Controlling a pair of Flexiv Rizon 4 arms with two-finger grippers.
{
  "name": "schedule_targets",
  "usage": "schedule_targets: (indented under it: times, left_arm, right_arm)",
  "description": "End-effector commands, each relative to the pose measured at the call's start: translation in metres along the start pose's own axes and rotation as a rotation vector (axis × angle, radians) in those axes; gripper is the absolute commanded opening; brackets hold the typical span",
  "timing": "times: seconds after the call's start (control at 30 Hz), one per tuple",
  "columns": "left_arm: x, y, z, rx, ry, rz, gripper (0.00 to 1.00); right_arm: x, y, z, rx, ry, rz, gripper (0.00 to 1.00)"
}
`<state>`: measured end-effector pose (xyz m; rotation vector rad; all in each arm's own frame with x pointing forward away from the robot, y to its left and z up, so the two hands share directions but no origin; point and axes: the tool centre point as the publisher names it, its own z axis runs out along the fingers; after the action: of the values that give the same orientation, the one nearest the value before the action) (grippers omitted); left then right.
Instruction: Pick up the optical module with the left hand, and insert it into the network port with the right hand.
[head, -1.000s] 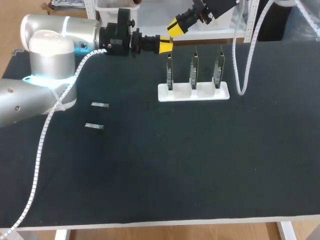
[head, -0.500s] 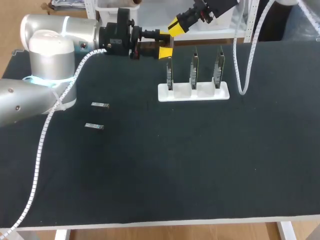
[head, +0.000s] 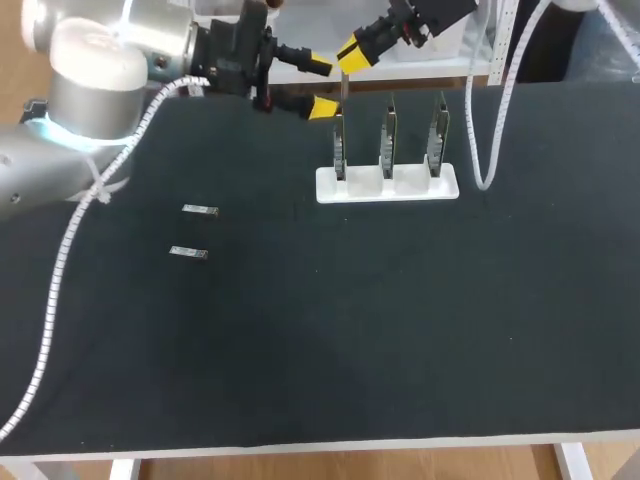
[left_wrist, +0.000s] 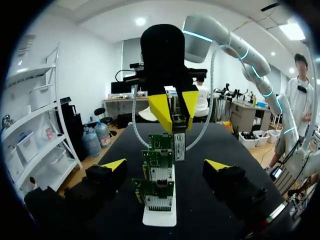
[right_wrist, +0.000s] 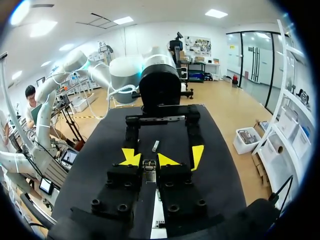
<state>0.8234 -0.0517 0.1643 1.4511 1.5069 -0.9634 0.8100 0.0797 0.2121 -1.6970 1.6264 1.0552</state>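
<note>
The right end effector (left_wrist: 175, 111) clamps the optical module (left_wrist: 179, 145), ahead of the spread-open left end effector (left_wrist: 165, 164).

Your table (head: 400, 330) has a matt black top that looks like fine cloth or felt, with no shine. The stand (head: 387, 186) is smooth white plastic with a slight gloss, and the boards (head: 389, 135) in it are green laminate with bare metal parts. The loose modules (head: 200, 210) look like dull grey metal, as does the module (left_wrist: 179, 137) in the right gripper (head: 350, 52). That gripper and the left gripper (head: 320, 87) have matt black bodies and smooth yellow plastic tips. The left arm (head: 100, 70) has a satin silver shell, and its hose (head: 60, 270) is ribbed white plastic
</note>
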Motion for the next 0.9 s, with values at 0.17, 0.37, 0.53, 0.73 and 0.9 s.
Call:
schedule_targets:
  times: [0.17, 0.37, 0.53, 0.73, 0.9]
  left_arm:
    - [0.011, -0.011, -0.018, -0.036, 0.112, -0.015, 1.0]
    - [0.024, -0.014, -0.025, -0.04, 0.152, -0.046, 1.0]
    - [0.03, -0.015, -0.025, -0.047, 0.181, -0.065, 1.0]
    - [0.036, -0.013, -0.024, -0.063, 0.211, -0.083, 1.0]
    - [0.038, -0.013, -0.022, -0.057, 0.249, -0.079, 1.0]
  right_arm:
    - [0.001, 0.004, -0.002, 0.006, -0.001, -0.003, 0.0]
    - [0.001, 0.004, -0.002, 0.004, -0.001, -0.004, 0.0]
    - [0.001, 0.003, -0.002, 0.004, -0.002, -0.005, 0.0]
    - [0.001, 0.003, -0.002, 0.005, -0.001, -0.005, 0.0]
    - [0.001, 0.003, -0.003, 0.006, 0.0, -0.006, 0.0]
